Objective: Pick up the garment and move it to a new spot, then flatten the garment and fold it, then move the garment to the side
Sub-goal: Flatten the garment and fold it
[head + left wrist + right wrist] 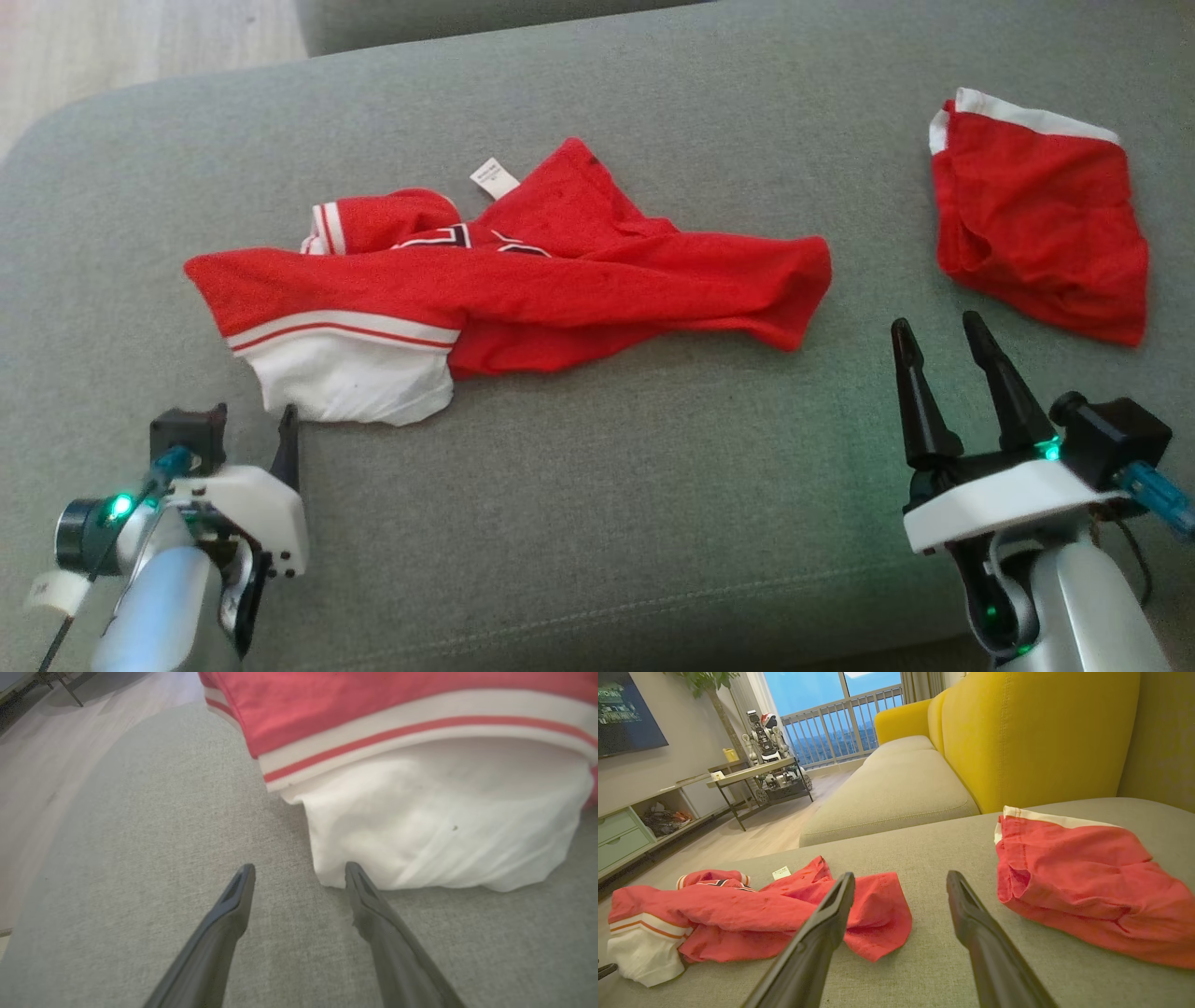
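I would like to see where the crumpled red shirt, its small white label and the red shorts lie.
crumpled red shirt (597,285), head view, on its long red middle fold.
white label (493,177), head view, on the label's middle.
red shorts (1041,224), head view, on the red cloth's middle.

- The right hand (901,882) points over the grey sofa cushion (924,970), fingers spread, nothing between them.
- A crumpled red-and-white garment (738,914) lies to the left, partly behind one finger.
- A second red cloth (1087,882) lies to the right.
- A yellow backrest (1031,732) rises behind.
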Available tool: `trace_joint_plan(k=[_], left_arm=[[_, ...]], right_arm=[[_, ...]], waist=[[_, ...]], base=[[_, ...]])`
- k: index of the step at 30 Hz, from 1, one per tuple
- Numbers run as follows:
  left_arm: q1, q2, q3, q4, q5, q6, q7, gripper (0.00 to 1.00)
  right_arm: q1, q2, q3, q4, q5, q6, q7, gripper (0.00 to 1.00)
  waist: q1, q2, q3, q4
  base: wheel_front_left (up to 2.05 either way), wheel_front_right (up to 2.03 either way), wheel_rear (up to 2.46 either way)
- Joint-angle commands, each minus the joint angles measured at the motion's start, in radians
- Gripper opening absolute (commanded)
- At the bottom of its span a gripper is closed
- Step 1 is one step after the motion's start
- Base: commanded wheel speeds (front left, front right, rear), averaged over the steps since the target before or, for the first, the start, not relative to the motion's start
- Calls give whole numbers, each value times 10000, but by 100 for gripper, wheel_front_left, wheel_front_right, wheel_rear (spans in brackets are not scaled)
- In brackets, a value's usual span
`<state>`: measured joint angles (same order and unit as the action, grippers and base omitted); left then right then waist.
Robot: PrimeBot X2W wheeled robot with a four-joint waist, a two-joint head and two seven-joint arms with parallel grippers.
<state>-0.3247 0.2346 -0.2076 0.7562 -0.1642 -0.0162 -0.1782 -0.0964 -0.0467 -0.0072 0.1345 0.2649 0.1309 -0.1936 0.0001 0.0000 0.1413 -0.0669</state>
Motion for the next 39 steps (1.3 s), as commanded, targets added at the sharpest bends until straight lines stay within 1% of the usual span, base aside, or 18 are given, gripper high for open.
trace_joint_plan(k=[1, 5, 12, 14, 15, 19, 23, 26, 29, 33, 35, 39], left_arm=[[-595, 320, 360, -26, -59, 28, -151, 100], [-802, 308, 193, 410, -139, -349, -246, 100], [-1183, 302, -160, 904, -5, -561, -513, 100], [-1252, 277, -282, 1021, 22, -635, -551, 4], [-1267, 267, -325, 1068, 22, -663, -567, 0], [-1192, 249, -483, 1143, 50, -710, -639, 0], [-977, 265, -556, 876, 24, -741, -689, 0], [-655, 252, -473, 224, -188, -778, -737, 0], [-243, 91, -269, -775, -740, -889, -737, 0], [374, 149, 1, -2470, -1268, -892, -437, 0], [706, 218, 207, -3387, -1502, -762, -177, 0], [1396, 448, 568, -5194, -1735, -346, 387, 0]], right_arm=[[-282, -35, 254, -271, -54, -2, -54, 100], [-286, -35, 250, -172, -44, -2, -71, 100], [-413, -35, 147, -30, -132, -2, -36, 100], [-410, -35, 100, 39, -158, -2, -31, 100], [-401, -35, 78, 71, -168, -2, -31, 100], [-339, -35, -11, 223, -200, -2, -9, 100], [-305, -35, -137, 396, -273, -2, 52, 100], [-288, -35, -312, 671, -355, -2, 160, 100], [-294, -35, -480, 1053, -366, -2, 287, 100], [-367, -35, -586, 1586, -304, -2, 395, 100], [-417, -35, -583, 1779, -253, -2, 403, 100], [-467, -35, -580, 2123, -226, -2, 451, 100]], waist=[[-1, 0, 48, -88], [-1, 0, 94, -171], [-1, 0, 186, -191], [-1, 0, 138, -161], [-1, 0, 109, -138], [-1, 0, -113, 1], [-1, 0, -370, 174], [-1, 0, -629, 416], [-1, 0, -854, 770], [-1, 0, -1073, 1301], [-1, 0, -1134, 1561], [-1, 0, -1169, 2009]], base=[[0, 0, 0], [0, 0, 0], [0, 0, 0], [0, 0, 0], [0, 0, 0], [0, 0, 0], [0, 0, 0], [0, 0, 0], [0, 0, 0], [0, 0, 0], [0, 0, 0], [0, 0, 0]])
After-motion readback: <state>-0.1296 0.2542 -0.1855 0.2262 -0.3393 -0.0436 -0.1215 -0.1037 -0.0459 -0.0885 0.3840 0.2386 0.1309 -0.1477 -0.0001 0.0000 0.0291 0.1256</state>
